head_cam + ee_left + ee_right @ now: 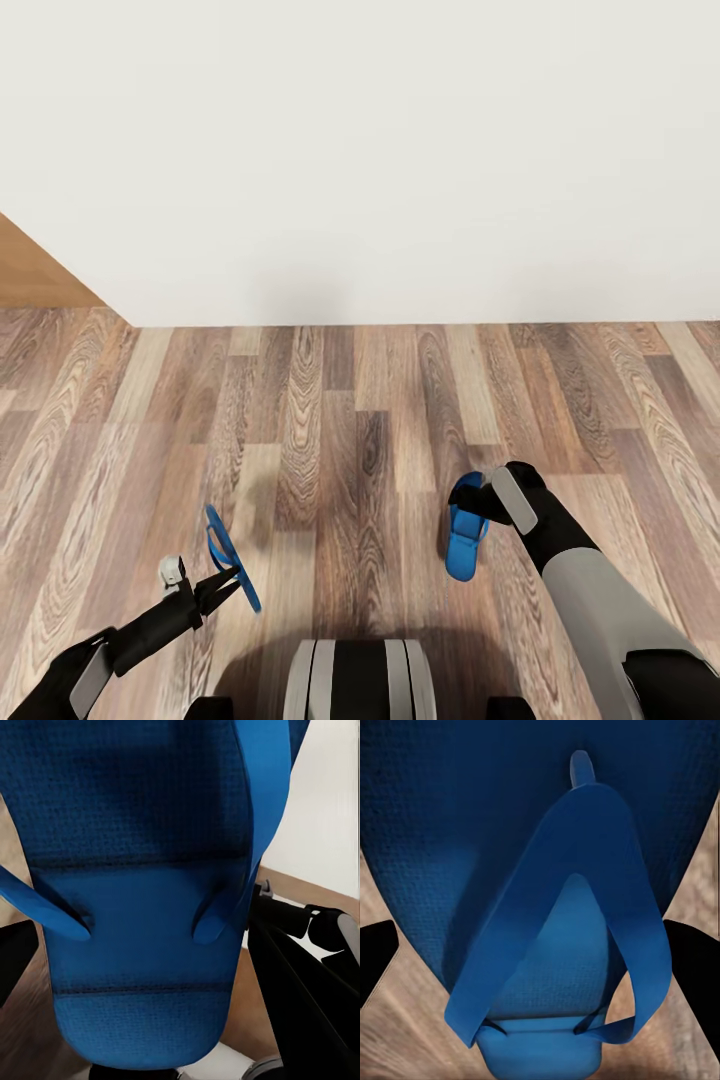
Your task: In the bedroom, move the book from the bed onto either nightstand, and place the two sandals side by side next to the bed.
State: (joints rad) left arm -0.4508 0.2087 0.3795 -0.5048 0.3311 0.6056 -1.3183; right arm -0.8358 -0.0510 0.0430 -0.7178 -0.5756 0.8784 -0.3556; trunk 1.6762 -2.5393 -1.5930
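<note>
Two bright blue sandals are held above the wood-plank floor (360, 420). In the head view my left gripper (222, 585) is shut on one sandal (228, 550), which stands edge-on. My right gripper (482, 505) is shut on the other sandal (464, 545), which hangs sole-down below it. Up close, the left wrist view looks onto the strap side of its sandal (142, 945), with a black finger (300, 1005) beside it. The right wrist view faces the V-strap of its sandal (555, 870), a dark fingertip (375, 960) at each side. The bed, book and nightstand are out of view.
A plain white wall (400, 150) runs across just ahead, meeting the floor. A tan wooden surface (30, 270) cuts in at the far left. My own base (360, 680) sits at the lower edge.
</note>
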